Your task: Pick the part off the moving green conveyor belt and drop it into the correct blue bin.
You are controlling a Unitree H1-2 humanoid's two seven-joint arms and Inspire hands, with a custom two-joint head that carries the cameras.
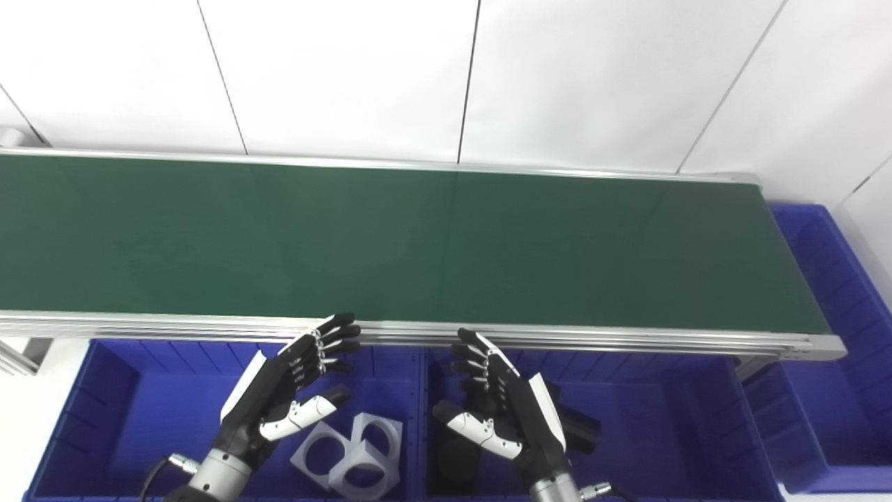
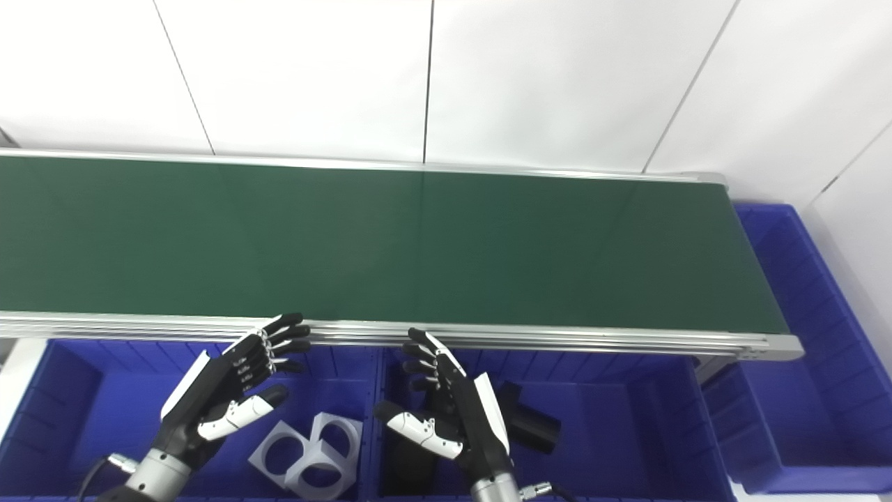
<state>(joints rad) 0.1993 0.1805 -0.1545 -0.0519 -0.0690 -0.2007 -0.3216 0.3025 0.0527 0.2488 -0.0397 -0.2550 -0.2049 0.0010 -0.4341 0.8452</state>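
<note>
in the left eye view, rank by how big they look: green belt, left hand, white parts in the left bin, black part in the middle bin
1. green belt, by far the largest.
2. left hand.
3. white parts, together; near the hand's size and the hand sits closer, so unsure.
4. black part, though the right hand partly hides it.

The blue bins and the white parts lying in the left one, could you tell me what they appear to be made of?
The blue bins look like moulded plastic: uniform colour, ribbed walls, a slight sheen. The white parts, square frames with round holes, look like matt plastic, perhaps printed or moulded; their even, dull white surface suggests this, but the pictures leave it open.
</note>
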